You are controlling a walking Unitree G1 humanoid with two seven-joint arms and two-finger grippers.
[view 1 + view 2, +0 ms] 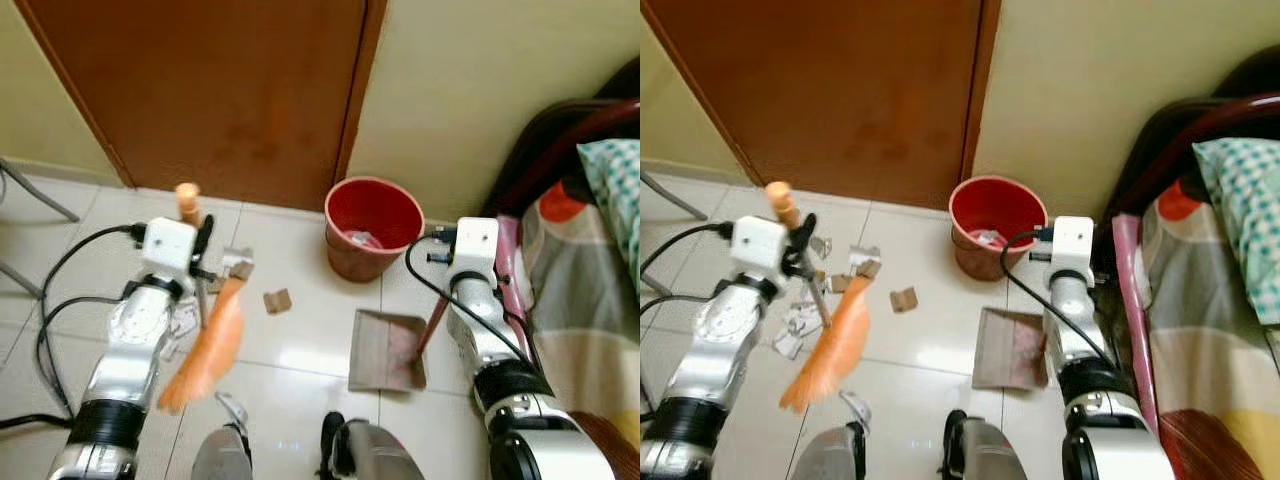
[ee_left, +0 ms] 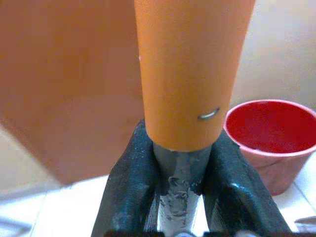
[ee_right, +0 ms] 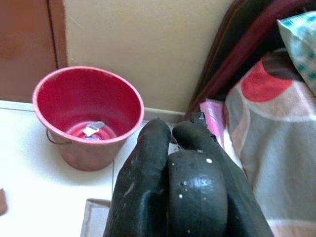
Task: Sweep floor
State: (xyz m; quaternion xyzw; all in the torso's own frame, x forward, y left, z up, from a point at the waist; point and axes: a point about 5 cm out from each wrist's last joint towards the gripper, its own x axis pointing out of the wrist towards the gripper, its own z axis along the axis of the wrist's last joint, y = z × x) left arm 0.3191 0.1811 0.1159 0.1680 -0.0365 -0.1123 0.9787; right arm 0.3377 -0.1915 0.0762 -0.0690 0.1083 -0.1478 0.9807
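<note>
The broom (image 1: 205, 350), with blurred orange bristles, hangs low over the pale tiled floor (image 1: 290, 350) in front of the robot's left side, its head slanting down toward the robot. The left hand (image 2: 180, 185) is clamped on the broom's grey shaft just below the orange grip, one black finger (image 2: 131, 182) on each side. To the right, a grey-brown dustpan (image 1: 385, 350) lies flat on the floor, its thin handle rising toward the right hand (image 3: 170, 163), whose black fingers are pressed together around something dark; whether that is the dustpan handle cannot be told for certain. Beyond the broom, scraps of paper and card (image 1: 862, 262) are scattered on the tiles, with one small brown piece (image 1: 277, 300) lying apart between the broom and the dustpan. Further back stands a red bucket (image 1: 373, 225) with a few scraps inside, near the wall beside a brown door (image 1: 220, 90). A bed (image 1: 590, 290) with a patterned cover lies along the right.
</note>
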